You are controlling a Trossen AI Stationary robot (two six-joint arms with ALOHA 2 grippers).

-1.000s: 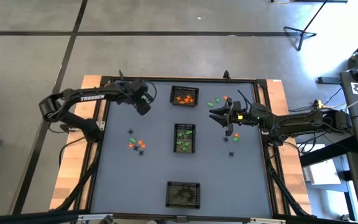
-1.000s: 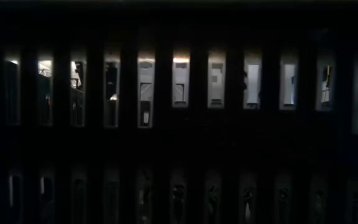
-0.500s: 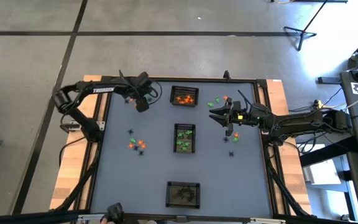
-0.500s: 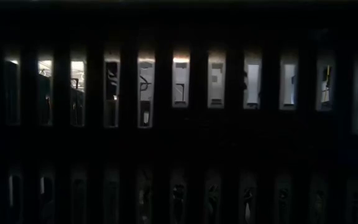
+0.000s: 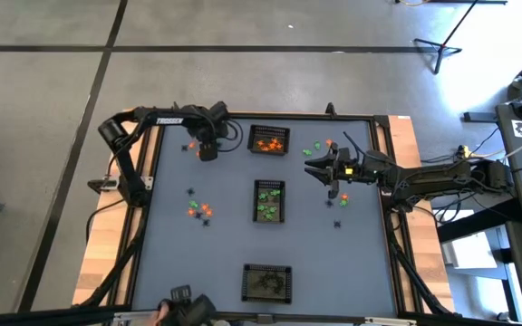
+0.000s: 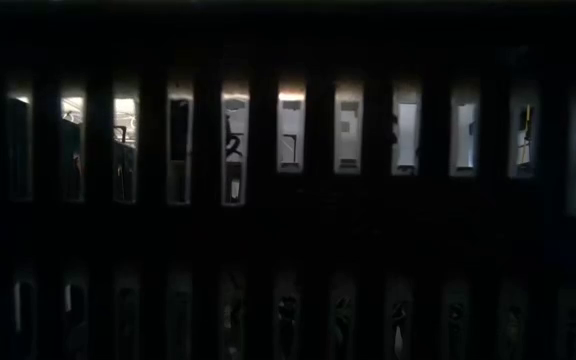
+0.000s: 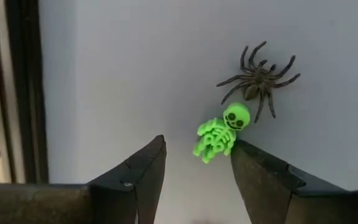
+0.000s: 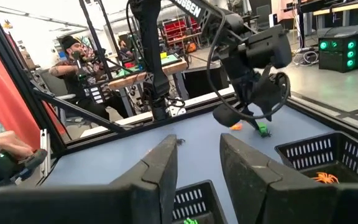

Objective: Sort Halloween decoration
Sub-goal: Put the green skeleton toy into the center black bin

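Green plastic skeleton lies on the grey table between the spread fingers of the left claw, its foot end just beside one fingertip, nothing gripped. A brown-black spider sits just beyond the skeleton's skull, touching it. Past the orange-filled basket from the skeleton, the right claw hovers with its fingers parted and empty, near loose green and orange trinkets. On the skeleton's near side, more orange and black trinkets lie scattered, with a green-filled basket beside them and a third mesh basket farthest.
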